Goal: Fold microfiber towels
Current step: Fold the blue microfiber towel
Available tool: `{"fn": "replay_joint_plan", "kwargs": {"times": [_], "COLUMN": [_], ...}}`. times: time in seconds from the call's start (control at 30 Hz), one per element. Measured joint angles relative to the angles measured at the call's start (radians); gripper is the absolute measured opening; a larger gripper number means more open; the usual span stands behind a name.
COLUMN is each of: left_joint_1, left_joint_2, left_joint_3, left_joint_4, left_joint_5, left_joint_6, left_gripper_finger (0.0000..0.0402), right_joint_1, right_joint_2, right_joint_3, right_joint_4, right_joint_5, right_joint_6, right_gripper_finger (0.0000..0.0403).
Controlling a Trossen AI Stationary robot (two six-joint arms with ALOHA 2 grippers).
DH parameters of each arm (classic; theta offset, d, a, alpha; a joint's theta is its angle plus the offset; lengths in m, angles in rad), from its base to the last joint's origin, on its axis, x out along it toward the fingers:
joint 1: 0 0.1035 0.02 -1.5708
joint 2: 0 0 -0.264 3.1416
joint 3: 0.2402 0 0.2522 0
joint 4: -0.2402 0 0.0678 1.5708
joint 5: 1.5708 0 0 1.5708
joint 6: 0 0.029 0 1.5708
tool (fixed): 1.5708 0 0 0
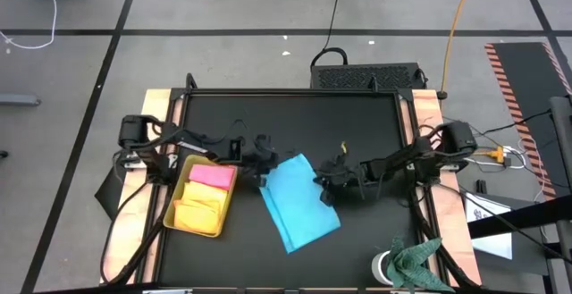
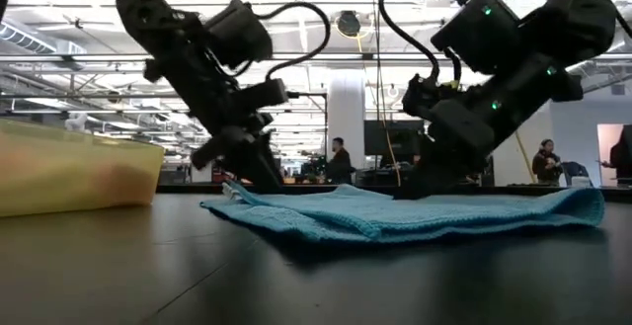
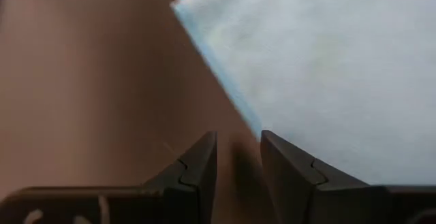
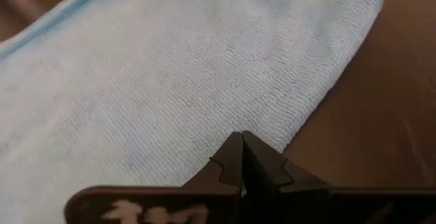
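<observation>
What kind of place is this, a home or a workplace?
Probably a workplace, likely a robotics lab or workshop: a large open hall with people standing in the background, cables across a grey floor with striped tape, and a work table.

- A black table (image 1: 295, 115) with wooden side strips is seen.
- A blue towel (image 1: 299, 203), folded over, is laid near the middle.
- A tray (image 1: 179, 214) is set beside the towel, on the left arm's side.
- A green cloth (image 1: 420, 260) is bunched at the corner nearest the right arm.
</observation>
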Motion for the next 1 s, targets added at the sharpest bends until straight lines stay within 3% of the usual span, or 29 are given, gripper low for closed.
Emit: {"fn": "replay_joint_plan", "kwargs": {"times": [0.1, 0.2, 0.33, 0.43, 0.57, 0.73, 0.87, 1.0], "left_joint_1": [0.039, 0.064, 0.066, 0.049, 0.018, -0.014, -0.02, -0.007], "left_joint_2": [0.032, 0.035, -0.013, -0.066, -0.093, -0.093, -0.092, -0.061], "left_joint_3": [0.0, 0.003, 0.021, 0.026, 0.026, 0.024, 0.024, 0.024], "left_joint_4": [0.092, 0.141, 0.11, 0.066, -0.036, -0.164, -0.077, -0.009], "left_joint_5": [0.013, 0.012, -0.032, -0.016, 0.082, 0.069, 0.066, 0.144], "left_joint_6": [0.059, 0.129, 0.164, 0.139, 0.026, -0.148, -0.397, -0.61], "left_gripper_finger": [0.0118, 0.0118, 0.0118, 0.0118, 0.0118, 0.0118, 0.0118, 0.0118], "right_joint_1": [0.04, 0.141, 0.306, 0.346, 0.285, 0.096, -0.036, -0.062], "right_joint_2": [0.011, -0.011, -0.054, -0.105, -0.118, -0.11, -0.109, -0.114], "right_joint_3": [0.003, 0.005, 0.004, 0.038, 0.081, 0.092, 0.089, 0.089], "right_joint_4": [-0.049, -0.158, -0.229, -0.243, -0.163, -0.011, -0.032, -0.075], "right_joint_5": [0.055, 0.187, 0.331, 0.36, 0.237, 0.007, -0.07, -0.084], "right_joint_6": [0.084, 0.302, 0.561, 0.599, 0.358, 0.005, -0.135, -0.178], "right_gripper_finger": [0.0, 0.0, 0.0, 0.0, 0.0, 0.0, 0.0005, 0.0008]}}
